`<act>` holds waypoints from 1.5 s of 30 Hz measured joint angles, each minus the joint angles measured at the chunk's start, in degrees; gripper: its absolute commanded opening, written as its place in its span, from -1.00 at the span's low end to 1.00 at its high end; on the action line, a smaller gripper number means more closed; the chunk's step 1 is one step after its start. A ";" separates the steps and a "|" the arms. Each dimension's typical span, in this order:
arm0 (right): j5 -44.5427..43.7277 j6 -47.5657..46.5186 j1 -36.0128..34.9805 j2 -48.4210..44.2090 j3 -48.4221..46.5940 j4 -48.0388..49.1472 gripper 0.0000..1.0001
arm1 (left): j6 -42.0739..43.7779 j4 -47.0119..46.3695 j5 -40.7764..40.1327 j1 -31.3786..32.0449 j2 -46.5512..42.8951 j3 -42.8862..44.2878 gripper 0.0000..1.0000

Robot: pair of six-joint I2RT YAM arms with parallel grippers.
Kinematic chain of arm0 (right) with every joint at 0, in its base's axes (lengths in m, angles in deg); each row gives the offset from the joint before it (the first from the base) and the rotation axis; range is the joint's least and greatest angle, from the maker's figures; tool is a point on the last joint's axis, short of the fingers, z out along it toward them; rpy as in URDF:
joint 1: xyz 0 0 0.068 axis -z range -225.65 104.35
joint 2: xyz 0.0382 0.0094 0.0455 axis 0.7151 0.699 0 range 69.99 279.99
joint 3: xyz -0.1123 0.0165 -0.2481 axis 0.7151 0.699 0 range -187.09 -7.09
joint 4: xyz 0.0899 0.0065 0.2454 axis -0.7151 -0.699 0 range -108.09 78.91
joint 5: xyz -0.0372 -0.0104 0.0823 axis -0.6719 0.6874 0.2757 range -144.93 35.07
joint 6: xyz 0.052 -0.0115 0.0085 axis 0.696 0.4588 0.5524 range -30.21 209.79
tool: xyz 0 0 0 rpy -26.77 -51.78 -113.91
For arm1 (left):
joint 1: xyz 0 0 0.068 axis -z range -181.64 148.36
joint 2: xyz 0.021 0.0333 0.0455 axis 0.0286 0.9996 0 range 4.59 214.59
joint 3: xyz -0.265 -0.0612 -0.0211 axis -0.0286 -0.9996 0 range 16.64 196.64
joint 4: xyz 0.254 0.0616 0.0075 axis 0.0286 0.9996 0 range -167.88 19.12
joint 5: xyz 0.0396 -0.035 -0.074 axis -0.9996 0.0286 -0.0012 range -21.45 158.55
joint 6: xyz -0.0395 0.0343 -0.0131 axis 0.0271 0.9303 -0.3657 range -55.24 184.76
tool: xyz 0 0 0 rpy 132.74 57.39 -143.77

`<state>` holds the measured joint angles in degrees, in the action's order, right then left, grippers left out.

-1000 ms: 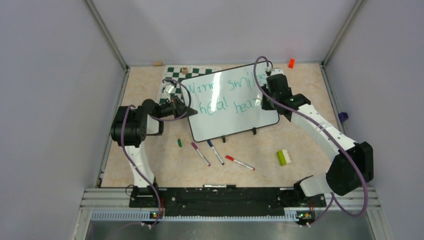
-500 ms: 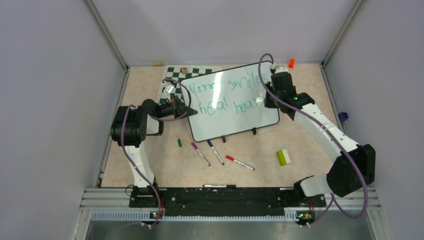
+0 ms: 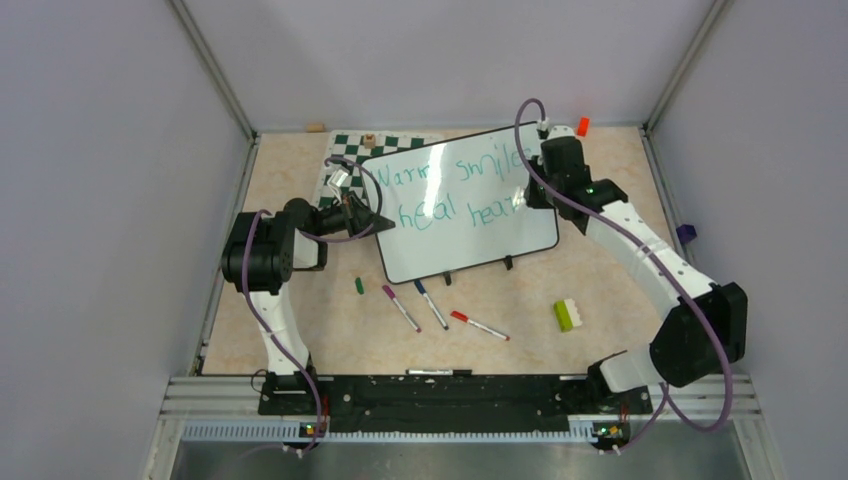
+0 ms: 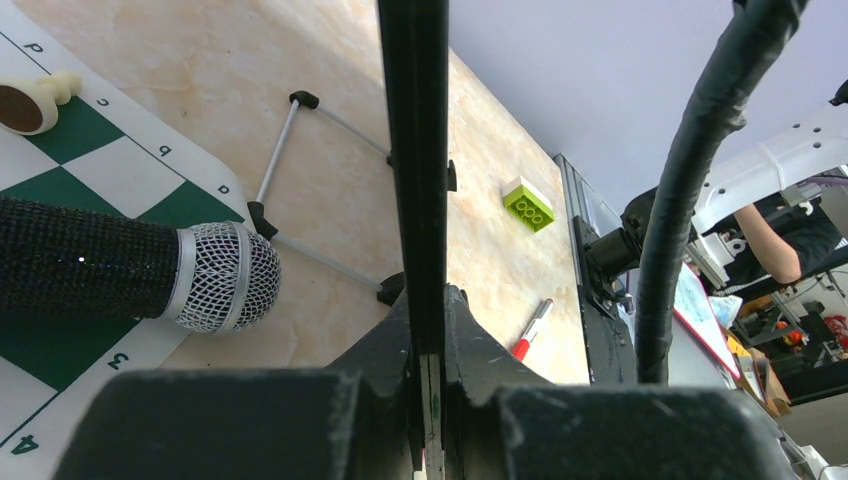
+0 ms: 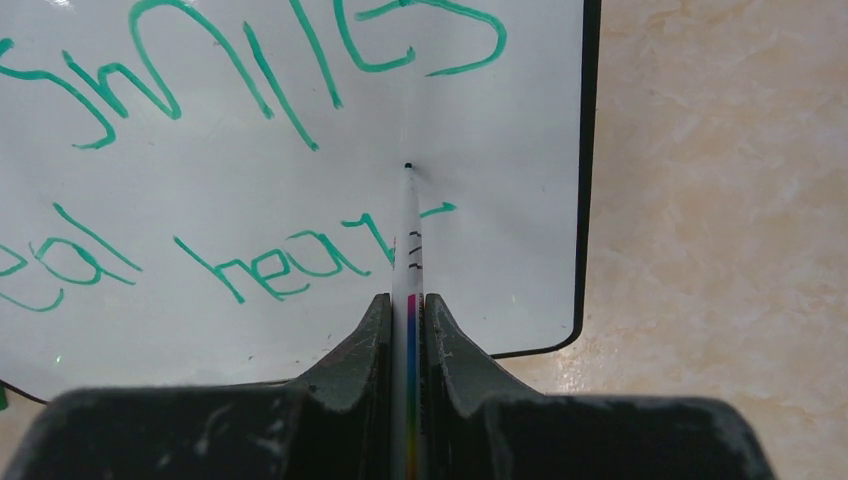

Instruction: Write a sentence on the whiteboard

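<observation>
- Glossy white whiteboard [image 3: 445, 250] mid-table toward the back, thin black rim, rounded corners, two black clips on the near edge, far-left corner over the chess mat [image 3: 345, 150]
- Teal-green handwritten sentence [image 3: 455, 192] in two lines: "Warm smiles" above, "heal hear" below, last letter partly behind the pen in the right wrist view
- At the board's left edge, left gripper [image 3: 375, 222], fingers clamped on the rim, which runs edge-on between them in the left wrist view
- Over the board's right part, right gripper [image 5: 408, 305], fingers pressed tight on one pen [image 5: 408, 230], its tip meeting the board just above the end of "hear" and below "smiles"
- On the mat: one microphone [image 4: 130, 275], one pale pawn [image 4: 35, 95]
- On the table in front of the board, left to right: one small green piece [image 3: 359, 285], one purple marker [image 3: 400, 307], one blue marker [image 3: 431, 304], one red marker [image 3: 479, 325], one green-and-white brick [image 3: 568, 315]
- Back right, near the board's far corner: one orange piece [image 3: 582, 126]
- By the right wall: one purple piece [image 3: 685, 233]
</observation>
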<state>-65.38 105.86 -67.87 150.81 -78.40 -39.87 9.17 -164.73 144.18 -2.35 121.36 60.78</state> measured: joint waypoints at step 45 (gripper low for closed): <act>-2.93 0.52 2.16 -4.68 5.73 -0.81 -1.00 | 0.00 0.00 0.00 0.00 0.00 0.00 -1.00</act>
<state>-68.31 106.39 -65.71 146.13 -72.67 -40.68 9.17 -164.73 144.18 -2.35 121.36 60.78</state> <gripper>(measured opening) 0.097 0.091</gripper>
